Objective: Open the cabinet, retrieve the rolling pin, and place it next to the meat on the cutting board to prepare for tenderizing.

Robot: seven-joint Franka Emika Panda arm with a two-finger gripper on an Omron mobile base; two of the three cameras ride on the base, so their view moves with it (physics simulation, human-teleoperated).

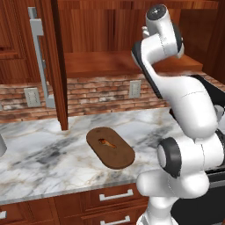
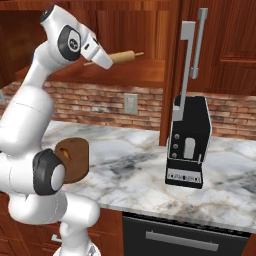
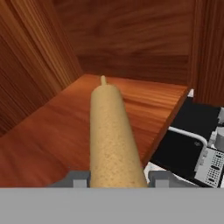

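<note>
Two small grey fingertips (image 3: 78,178) are seen pressed against either side of the slim light-tan wooden rolling pin (image 3: 111,135), so the two-finger gripper (image 3: 117,178) is clamped on it near one end, and in the hand view the pin is stretched away from the fingers over the reddish-brown wooden shelf (image 3: 57,131) toward the back panel, its narrow handle tip pointed at the far wall. From the right base view the rolling pin (image 2: 122,56) is seen held above the shelf of the open reddish-brown wall cabinet (image 2: 145,30), sticking out just past the white hand. The cabinet doors are swung open, and one long vertical grey bar handle (image 1: 41,61) is shown at the left of the left base view. Below, on the white-and-grey marble counter (image 1: 48,154), the flat dark-brown oval cutting board (image 1: 110,147) is laid, with the small orange-brown lump of meat (image 1: 107,142) resting on it nearer its far end. A black boxy appliance (image 2: 187,142) is stood on the counter, well apart from the board.
</note>
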